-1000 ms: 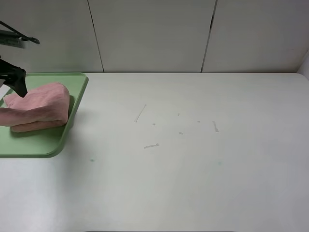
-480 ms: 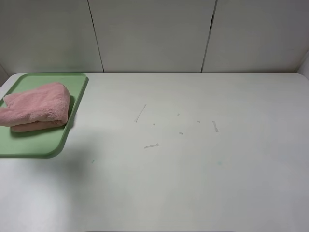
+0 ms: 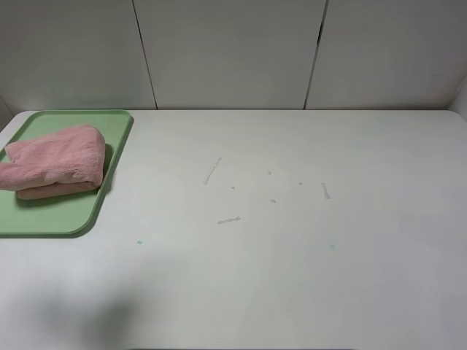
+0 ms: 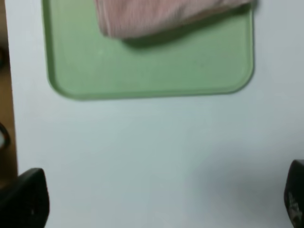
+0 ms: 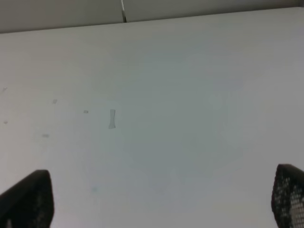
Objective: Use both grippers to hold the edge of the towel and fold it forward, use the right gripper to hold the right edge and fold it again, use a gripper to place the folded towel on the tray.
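Now folded towel (image 3: 55,160) on tray (image 3: 80,219); left tool (image 4: 156,199) spread wide, empty, apart from it.

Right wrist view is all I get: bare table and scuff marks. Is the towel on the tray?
Observer: Yes. In the exterior high view the folded pink towel lies on the green tray, at the table's far left.
Operator: Hanging off anywhere?
Observer: Its left end runs out of the exterior high picture, so I cannot tell there; the right fold sits inside the tray rim.
Operator: Left gripper clear of it?
Observer: The left gripper is open over bare table beside the tray, with nothing between its fingers.
Operator: Arms visible from above?
Observer: Neither arm shows in the exterior high view.
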